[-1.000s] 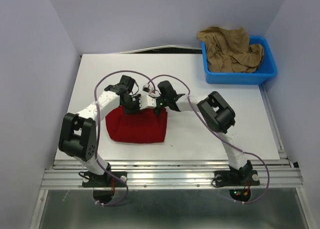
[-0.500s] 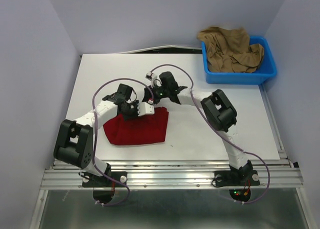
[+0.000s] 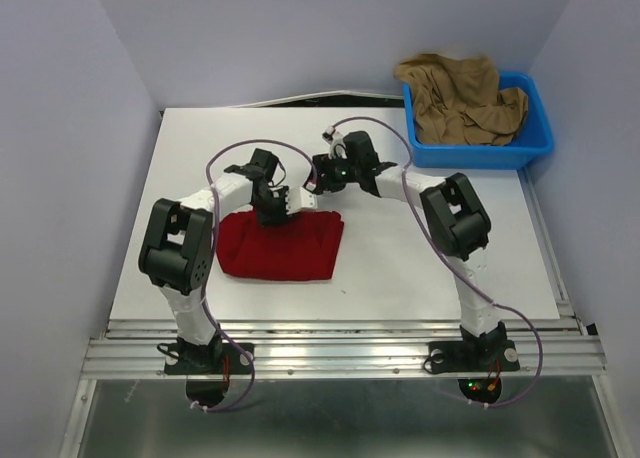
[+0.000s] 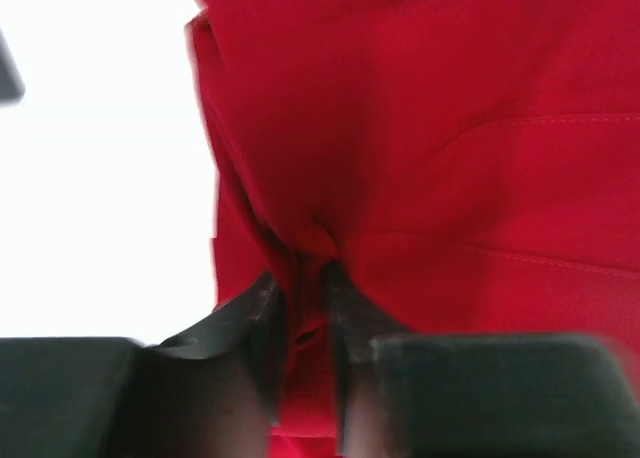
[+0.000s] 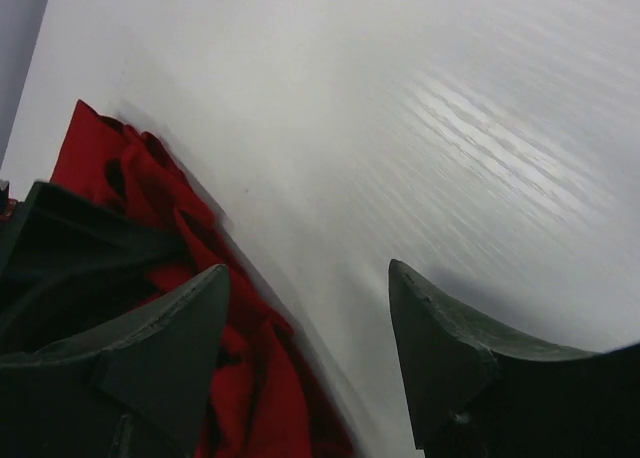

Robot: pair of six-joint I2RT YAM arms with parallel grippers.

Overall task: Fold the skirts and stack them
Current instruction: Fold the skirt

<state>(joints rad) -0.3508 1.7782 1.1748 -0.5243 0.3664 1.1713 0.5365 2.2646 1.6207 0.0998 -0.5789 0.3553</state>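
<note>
On the white table (image 3: 450,268), the red skirt (image 3: 285,248) lies folded into a compact rectangle between the arms, probably as the stack base. The tan skirt (image 3: 460,103) sits bunched and unfolded in the blue bin (image 3: 480,156) at the far right corner. The left gripper (image 4: 298,278), nearly closed, pinches a ridge of red cloth at the far edge, apparently setting the fold. The right gripper (image 5: 307,268) hangs wide open, empty, beside that edge.

Left arm (image 3: 225,190) and right arm (image 3: 400,183) bend inward, wrists close. Left gripper (image 4: 305,278) pinches a red skirt (image 4: 450,128) fold; right gripper (image 5: 310,323) gapes wide, empty.
</note>
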